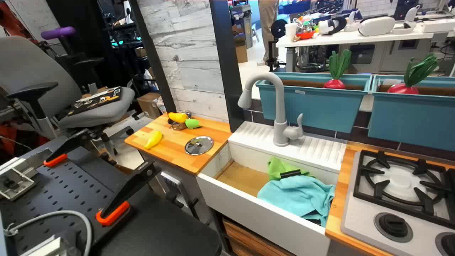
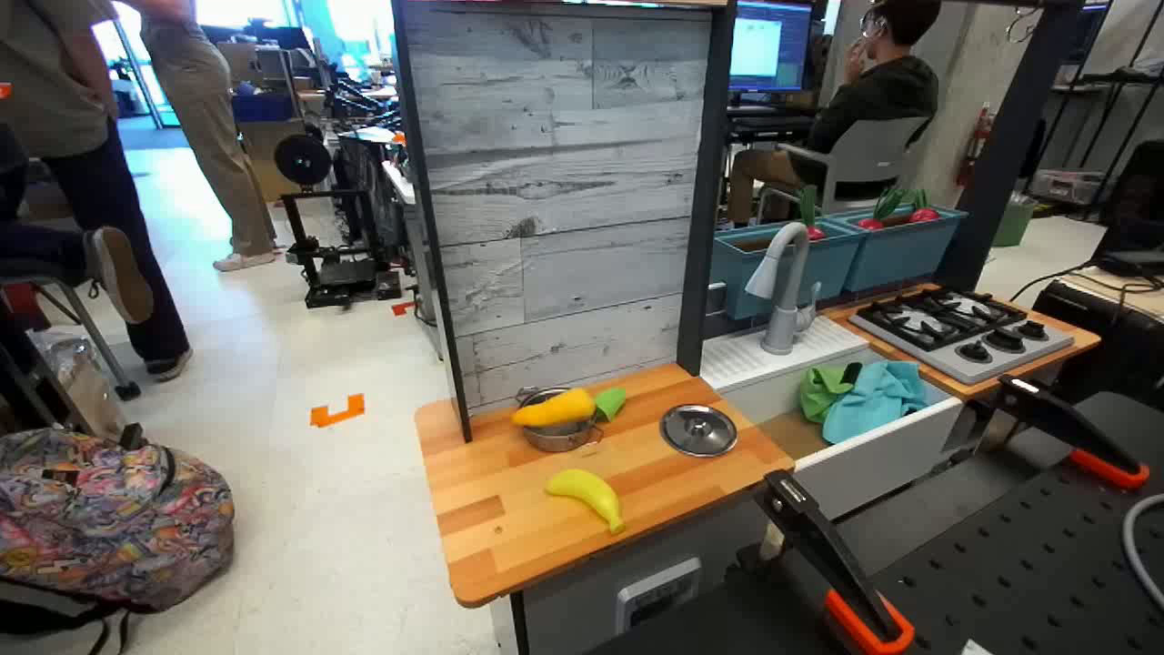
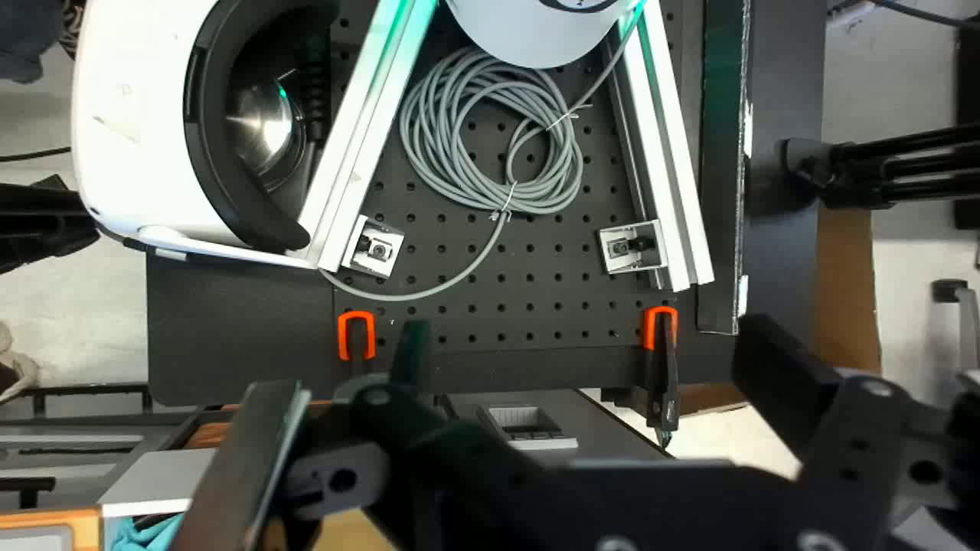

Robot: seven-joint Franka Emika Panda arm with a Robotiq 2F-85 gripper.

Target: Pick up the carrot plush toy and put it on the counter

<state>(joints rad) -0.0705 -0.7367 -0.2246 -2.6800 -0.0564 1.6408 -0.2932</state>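
Across the top of a round silver metal pot [image 2: 556,440] on the light orange-brown wooden counter [image 2: 491,464], a tapered yellow-orange carrot plush toy [image 2: 553,408], visible in both exterior views, with green leafy end jutting past the rim. Flat on the counter near the pot, a round, shiny metal lid [image 2: 698,429]; toward the front edge, apart from both, a curved, plain yellow banana [image 2: 585,496]. Adjoining the counter, a white rectangular sink basin [image 1: 263,224] containing a crumpled light-blue cloth [image 1: 295,193] against a bright green cloth [image 1: 279,167], with an upright, curve-necked grey faucet [image 1: 279,106] behind. On the far side of the sink, a black-grated grey stove [image 1: 401,182]. Behind sink and stove, turquoise rectangular planters [image 1: 312,105] with round, red radish-like toys [image 1: 334,84] inside. In the wrist view, jaws parted wide, a broad gap between. Higher in the same view, a coiled grey cable [image 3: 440,157] on a black perforated panel [image 3: 487,323], between two slanting silver metal bars [image 3: 364,138]; at left, just beside one bar, a white headset [image 3: 138,122] with black face padding; along the panel's lower edge, two black-and-orange clamps [image 3: 663,379].
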